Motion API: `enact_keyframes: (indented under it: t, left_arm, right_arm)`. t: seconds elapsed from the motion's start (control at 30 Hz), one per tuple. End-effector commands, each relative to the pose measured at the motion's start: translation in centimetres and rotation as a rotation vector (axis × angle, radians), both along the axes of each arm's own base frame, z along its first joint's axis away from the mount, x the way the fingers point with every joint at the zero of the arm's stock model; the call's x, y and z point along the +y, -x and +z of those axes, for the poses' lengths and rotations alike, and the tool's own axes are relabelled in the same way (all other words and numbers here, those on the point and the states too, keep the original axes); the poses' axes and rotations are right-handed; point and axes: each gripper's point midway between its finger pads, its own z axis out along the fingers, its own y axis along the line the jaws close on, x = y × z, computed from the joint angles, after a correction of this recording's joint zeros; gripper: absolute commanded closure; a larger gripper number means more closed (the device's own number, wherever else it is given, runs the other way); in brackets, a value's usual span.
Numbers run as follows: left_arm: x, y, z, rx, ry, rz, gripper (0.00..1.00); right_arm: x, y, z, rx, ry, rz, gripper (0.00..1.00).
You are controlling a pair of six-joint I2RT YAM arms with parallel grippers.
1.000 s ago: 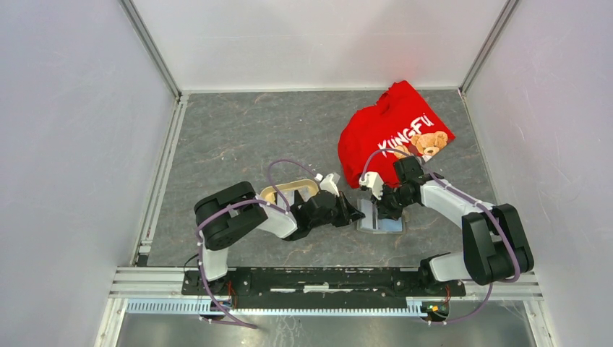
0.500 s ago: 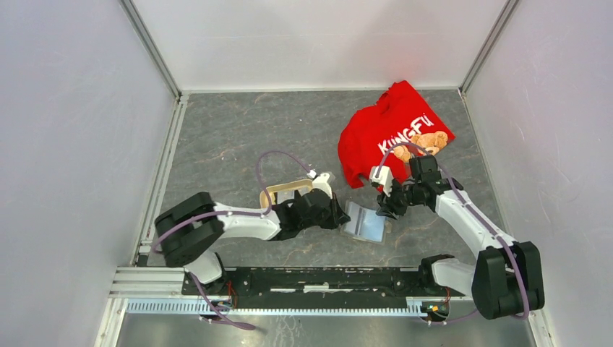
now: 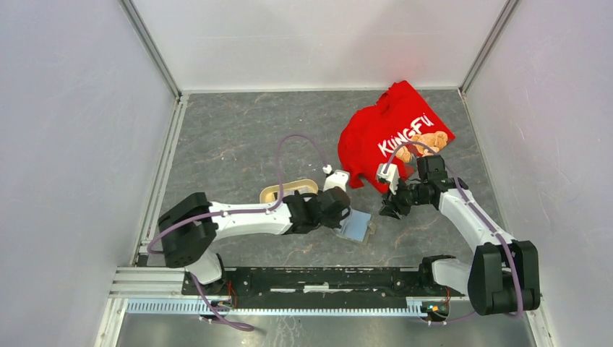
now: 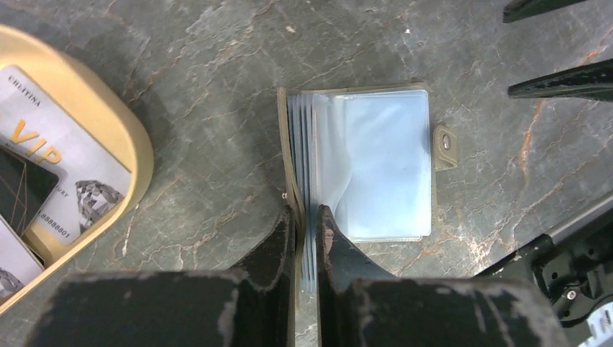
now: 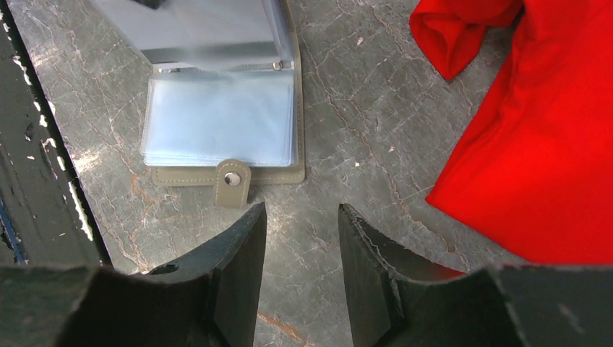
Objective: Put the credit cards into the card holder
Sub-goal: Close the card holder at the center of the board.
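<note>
The card holder (image 3: pixel 358 225) lies open on the table, its clear plastic sleeves (image 4: pixel 376 166) fanned upward and its snap tab (image 5: pixel 233 179) pointing toward the right arm. My left gripper (image 4: pixel 306 211) is shut on the holder's cover and several sleeves at the spine edge. My right gripper (image 5: pixel 302 210) hangs open and empty just off the tab side of the holder (image 5: pixel 217 119), not touching it. The credit cards, a pale VIP one (image 4: pixel 50 152) and a dark one (image 4: pixel 22 188), lie in the beige tray (image 4: pixel 137 144) to the left.
The beige oval tray (image 3: pixel 289 191) sits just behind my left wrist. A red shirt (image 3: pixel 394 134) lies at the back right, its edge (image 5: pixel 535 130) close beside my right gripper. White walls enclose the table on three sides.
My right gripper has opened, let go of the card holder and moved up. The holder now lies spread open, with my left gripper still clamped on its spine edge.
</note>
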Motion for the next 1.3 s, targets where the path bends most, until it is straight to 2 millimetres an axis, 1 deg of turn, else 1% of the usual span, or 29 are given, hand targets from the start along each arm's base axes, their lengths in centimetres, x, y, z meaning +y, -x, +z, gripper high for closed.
enact_keyframes:
  t: [0.0,0.03,0.1,0.2,0.33,0.5,0.6,0.67,0.73,0.8,0.83,0.87,0.9,0.97,1.0,1.07,1.13,1.27]
  left_arm:
    - [-0.5,0.2,0.2,-0.074,-0.181,-0.075,0.92]
    - [-1.7,0.3,0.8,-0.082,-0.174,-0.092,0.88]
    - [-3.0,0.7,1.0,-0.078,-0.179,-0.116,0.74]
    - [-4.8,1.5,1.0,-0.055,-0.16,-0.156,0.65]
    - [-6.3,2.3,1.2,-0.03,-0.127,-0.184,0.59]
    - [-7.7,3.3,2.1,-0.009,-0.036,-0.212,0.52]
    - [-7.7,3.3,1.8,-0.007,-0.023,-0.202,0.51]
    - [-7.4,3.3,1.8,-0.009,-0.009,-0.186,0.52]
    - [-6.9,3.2,1.8,-0.024,0.012,-0.17,0.53]
    - [-6.6,3.1,1.9,-0.044,0.044,-0.16,0.53]
    - [-6.3,3.1,1.8,-0.049,0.05,-0.161,0.53]
    - [-6.2,3.2,1.8,-0.054,0.063,-0.165,0.53]
    - [-6.4,3.2,1.9,-0.064,0.089,-0.171,0.54]
    - [-6.4,3.4,1.8,-0.071,0.11,-0.18,0.53]
    - [-6.3,3.4,1.6,-0.07,0.112,-0.183,0.54]
    - [-6.3,3.6,1.3,-0.064,0.107,-0.189,0.54]
    - [-6.8,3.6,1.6,-0.067,0.131,-0.201,0.54]
    - [-7.1,3.6,2.1,-0.073,0.148,-0.206,0.53]
  right_arm:
    - [0.2,0.1,0.0,0.016,-0.026,0.006,0.52]
    - [0.2,0.1,0.0,0.017,-0.027,0.005,0.52]
    - [0.1,0.2,-0.1,0.024,-0.03,0.003,0.52]
    - [0.1,0.2,-0.1,0.029,-0.034,0.004,0.52]
    - [0.3,0.5,-0.2,0.054,-0.043,0.028,0.53]
    - [0.6,0.9,-0.1,0.071,-0.055,0.059,0.52]
    - [0.2,0.9,0.8,0.052,-0.067,0.091,0.52]
    - [-0.1,0.9,1.6,0.003,-0.071,0.146,0.51]
    - [-0.3,1.5,2.3,-0.037,-0.07,0.22,0.49]
    - [-0.2,2.4,2.9,-0.088,-0.073,0.331,0.47]
    - [0.0,3.1,3.1,-0.114,-0.082,0.393,0.44]
    - [0.1,4.1,3.0,-0.143,-0.092,0.472,0.38]
    - [0.1,5.0,2.7,-0.171,-0.096,0.543,0.33]
    - [-0.2,6.0,1.1,-0.234,-0.075,0.652,0.25]
    - [-0.4,6.6,0.2,-0.255,-0.06,0.708,0.22]
    - [-0.6,7.2,-1.0,-0.301,-0.052,0.802,0.2]
    - [-0.4,7.1,-1.1,-0.307,-0.073,0.817,0.18]
    - [0.1,6.7,-1.1,-0.286,-0.085,0.829,0.18]
